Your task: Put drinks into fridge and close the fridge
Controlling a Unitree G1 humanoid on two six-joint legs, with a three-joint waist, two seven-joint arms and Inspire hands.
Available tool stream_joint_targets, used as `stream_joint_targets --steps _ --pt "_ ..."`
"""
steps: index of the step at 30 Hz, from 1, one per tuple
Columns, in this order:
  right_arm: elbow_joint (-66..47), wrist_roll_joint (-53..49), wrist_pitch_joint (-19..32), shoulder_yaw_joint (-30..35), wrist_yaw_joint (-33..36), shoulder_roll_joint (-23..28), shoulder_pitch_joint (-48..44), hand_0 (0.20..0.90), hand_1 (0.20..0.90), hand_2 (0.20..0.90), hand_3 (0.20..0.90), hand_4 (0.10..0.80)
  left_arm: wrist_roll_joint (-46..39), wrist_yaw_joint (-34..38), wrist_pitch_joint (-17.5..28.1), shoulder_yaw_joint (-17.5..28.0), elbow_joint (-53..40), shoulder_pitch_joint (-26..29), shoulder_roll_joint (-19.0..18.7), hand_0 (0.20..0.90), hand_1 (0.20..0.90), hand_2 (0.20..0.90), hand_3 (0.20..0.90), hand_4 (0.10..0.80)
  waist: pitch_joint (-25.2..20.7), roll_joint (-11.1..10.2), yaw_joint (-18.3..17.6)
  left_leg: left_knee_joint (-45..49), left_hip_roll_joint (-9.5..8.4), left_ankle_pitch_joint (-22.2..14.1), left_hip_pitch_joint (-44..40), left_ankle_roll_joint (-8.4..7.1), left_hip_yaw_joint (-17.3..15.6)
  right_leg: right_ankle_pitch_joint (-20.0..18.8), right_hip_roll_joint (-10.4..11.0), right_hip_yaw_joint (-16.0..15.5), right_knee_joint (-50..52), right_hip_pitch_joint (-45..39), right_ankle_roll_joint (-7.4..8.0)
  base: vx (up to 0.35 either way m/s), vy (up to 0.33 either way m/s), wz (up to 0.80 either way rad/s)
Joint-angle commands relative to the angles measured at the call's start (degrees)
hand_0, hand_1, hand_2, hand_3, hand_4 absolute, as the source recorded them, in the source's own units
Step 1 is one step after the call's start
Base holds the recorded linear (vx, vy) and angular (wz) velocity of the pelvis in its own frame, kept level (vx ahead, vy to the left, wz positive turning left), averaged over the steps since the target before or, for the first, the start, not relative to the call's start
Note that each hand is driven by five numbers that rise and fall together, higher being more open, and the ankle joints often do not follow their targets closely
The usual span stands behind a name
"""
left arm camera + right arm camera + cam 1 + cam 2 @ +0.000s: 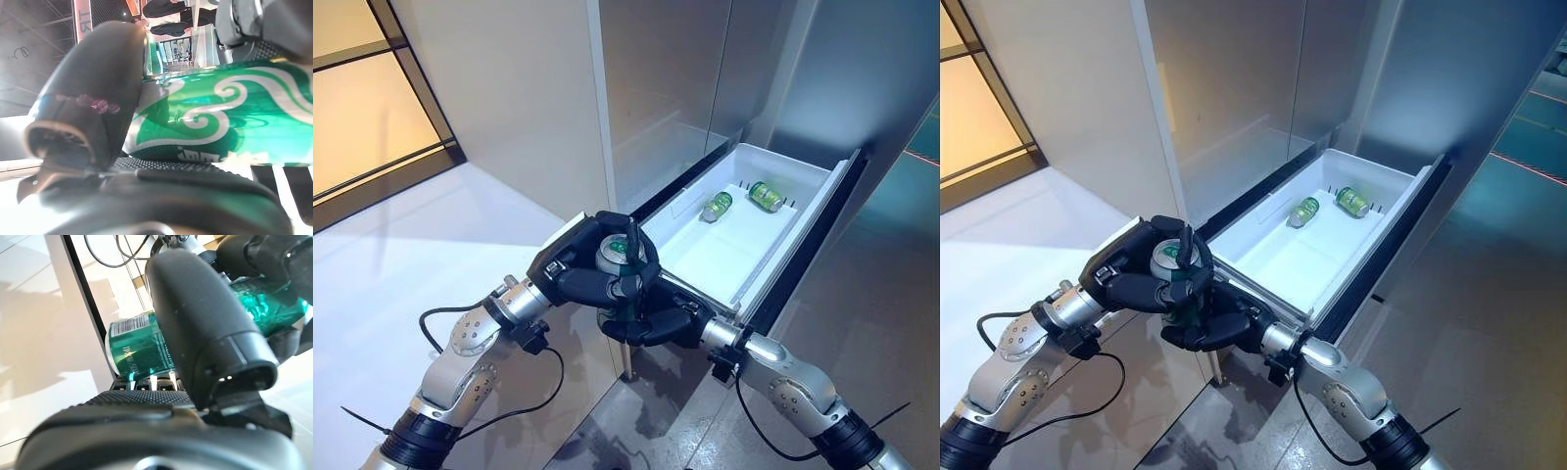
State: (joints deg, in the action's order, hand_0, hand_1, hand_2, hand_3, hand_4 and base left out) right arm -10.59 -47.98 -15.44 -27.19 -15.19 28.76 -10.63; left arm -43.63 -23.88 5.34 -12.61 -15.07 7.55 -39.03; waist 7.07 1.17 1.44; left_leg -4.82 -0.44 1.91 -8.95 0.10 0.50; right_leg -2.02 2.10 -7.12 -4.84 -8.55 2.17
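Note:
A green drink can (615, 255) stands upright, silver top up, just outside the near left corner of the open white fridge drawer (783, 162). My left hand (578, 272) is curled round its upper part from the left. My right hand (656, 323) is open round its lower part from below. In the left wrist view the thumb (88, 93) lies against the can (220, 122). The right wrist view shows the same can (134, 350) behind that hand's thumb (205, 318). Two more green cans (717, 206) (766, 196) lie on their sides at the drawer's far end.
The drawer is pulled out from the steel fridge front (666, 88), and its dark front panel (813, 245) stands to my right. A pale wall (509, 98) and a white counter top lie on the left. The drawer's near half (1283, 259) holds nothing.

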Motion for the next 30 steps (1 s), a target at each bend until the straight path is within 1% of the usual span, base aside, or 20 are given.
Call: stream_joint_targets --steps 1,3,4,5,6,8,21,30 --pt "-7.60 -8.48 6.14 -3.26 -2.52 -10.32 -9.71 0.900 0.900 0.900 0.900 0.800 -8.49 0.53 5.54 -1.20 -6.63 12.45 5.75 0.300 0.300 0.300 0.200 0.100 -3.68 -0.60 0.09 0.33 -3.09 -3.72 -1.10 2.42 -1.76 3.80 -1.83 2.48 3.44 0.41 0.75 0.000 0.000 0.00" --pt "-7.65 -8.58 6.53 -3.11 -2.63 -10.29 -9.38 0.900 0.900 0.900 0.900 0.800 -8.69 0.29 5.24 -1.02 -6.92 11.88 6.13 0.300 0.300 0.300 0.200 0.100 -3.63 -0.63 0.12 0.31 -3.11 -3.74 -1.18 2.43 -1.74 3.78 -1.85 2.49 3.31 0.28 0.80 0.000 0.000 0.00" --pt "-7.86 -8.97 6.78 -3.18 -2.22 -10.35 -9.26 0.796 0.796 0.796 0.779 0.679 -8.89 0.17 5.23 -0.96 -6.98 11.67 6.23 0.300 0.300 0.300 0.200 0.100 -3.65 -0.63 0.14 0.26 -3.08 -3.70 -1.17 2.42 -1.74 3.73 -1.85 2.50 3.26 0.28 0.80 0.000 0.000 0.00" --pt "-8.00 -9.56 7.13 -3.21 -1.70 -10.44 -9.28 0.453 0.453 0.453 0.378 0.278 -8.63 0.19 5.18 -1.03 -6.98 11.68 6.61 0.300 0.300 0.300 0.200 0.100 -3.62 -0.61 0.14 0.24 -3.10 -3.66 -1.17 2.41 -1.71 3.72 -1.88 2.50 3.22 0.28 0.79 0.000 0.000 0.00" --pt "-7.85 -9.59 7.74 -3.21 -1.85 -10.80 -9.00 0.300 0.300 0.300 0.200 0.100 -8.86 0.38 5.46 -1.21 -6.99 11.62 6.57 0.300 0.300 0.300 0.200 0.100 -3.56 -0.62 0.07 0.27 -3.11 -3.69 -1.17 2.45 -1.78 3.72 -1.88 2.55 3.23 0.29 0.78 0.000 0.000 0.00" --pt "-8.15 -9.99 8.18 -3.15 -1.22 -11.14 -8.73 0.300 0.300 0.300 0.200 0.100 -8.16 0.31 5.61 -1.35 -6.91 11.29 7.34 0.300 0.300 0.300 0.200 0.100 -3.54 -0.58 0.00 0.23 -3.08 -3.64 -1.19 2.42 -1.84 3.61 -1.90 2.58 3.16 0.31 0.80 0.000 0.000 0.00" --pt "-8.96 -9.52 9.90 -2.26 2.43 -12.17 -7.31 0.300 0.300 0.300 0.200 0.100 -5.89 1.18 5.89 -1.24 -7.20 9.88 8.55 0.300 0.300 0.300 0.200 0.100 -3.49 -0.36 -0.37 0.27 -3.33 -3.66 -1.09 2.56 -1.79 3.28 -1.93 3.21 2.90 0.59 0.88 0.000 0.014 -0.05" --pt "-9.11 -9.43 11.07 -1.36 4.09 -11.90 -6.73 0.300 0.300 0.300 0.200 0.100 -4.71 1.45 5.72 -1.29 -7.26 9.31 8.58 0.300 0.300 0.300 0.200 0.100 -3.33 -0.37 -0.56 0.38 -3.52 -3.86 -1.19 2.81 -1.76 3.16 -2.01 3.73 2.85 0.65 0.85 0.000 0.000 0.00"
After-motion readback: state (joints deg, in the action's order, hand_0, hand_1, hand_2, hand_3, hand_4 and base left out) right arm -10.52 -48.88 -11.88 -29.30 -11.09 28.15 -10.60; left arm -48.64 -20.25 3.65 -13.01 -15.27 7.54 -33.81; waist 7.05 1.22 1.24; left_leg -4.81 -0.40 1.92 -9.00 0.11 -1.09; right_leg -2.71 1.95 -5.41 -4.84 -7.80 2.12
